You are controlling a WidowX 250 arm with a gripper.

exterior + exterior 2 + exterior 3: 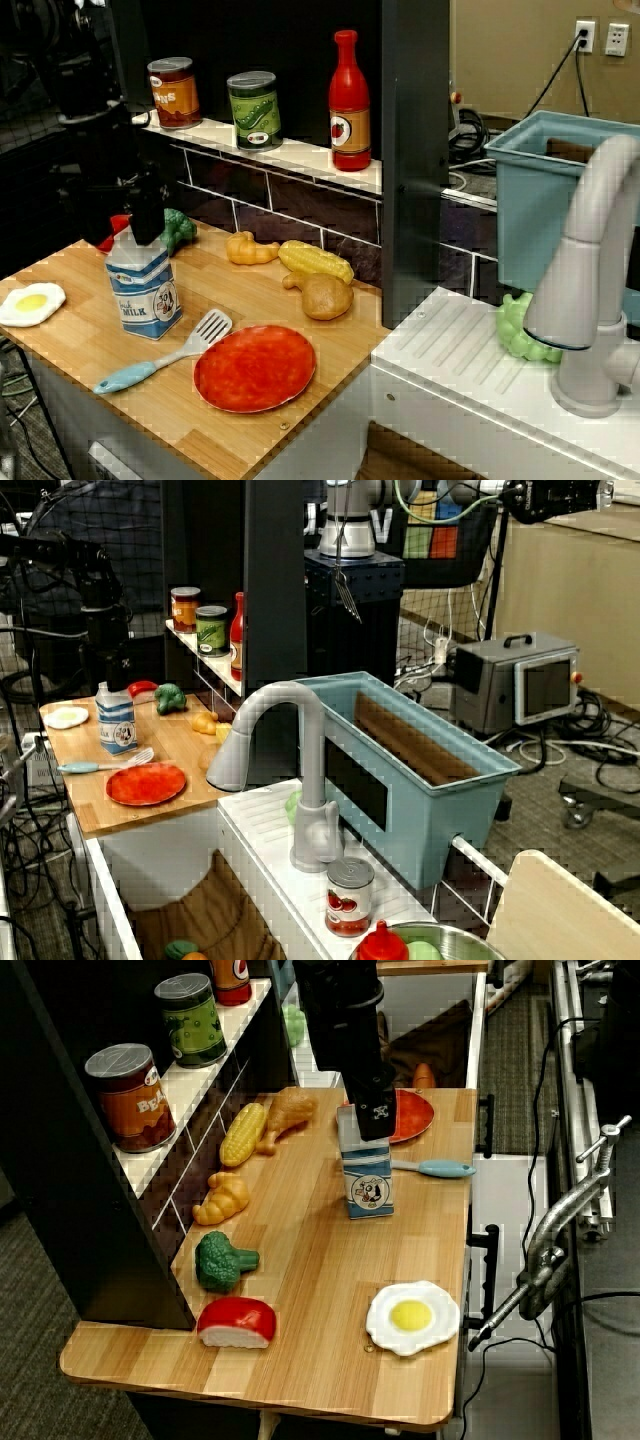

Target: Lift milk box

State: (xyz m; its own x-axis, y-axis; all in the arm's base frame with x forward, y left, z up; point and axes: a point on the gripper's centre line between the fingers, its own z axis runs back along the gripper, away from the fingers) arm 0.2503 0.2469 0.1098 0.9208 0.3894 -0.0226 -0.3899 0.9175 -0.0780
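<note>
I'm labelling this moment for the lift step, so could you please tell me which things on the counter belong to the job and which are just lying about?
Belongs to the job:
- milk box
- gripper, down on the box's gabled top; jaws hidden

Just lying about:
- spatula
- red plate
- fried egg
- broccoli
- corn
- croissant
- green-labelled can

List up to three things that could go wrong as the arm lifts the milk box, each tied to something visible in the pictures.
1. The gripper meets the milk box only at its gabled top, so the box might slip free or tilt while rising.
2. The spatula and red plate lie close beside the box; a dropped or swinging box could knock them.
3. Whether the jaws have closed cannot be seen, so the arm might rise with nothing held.
</note>
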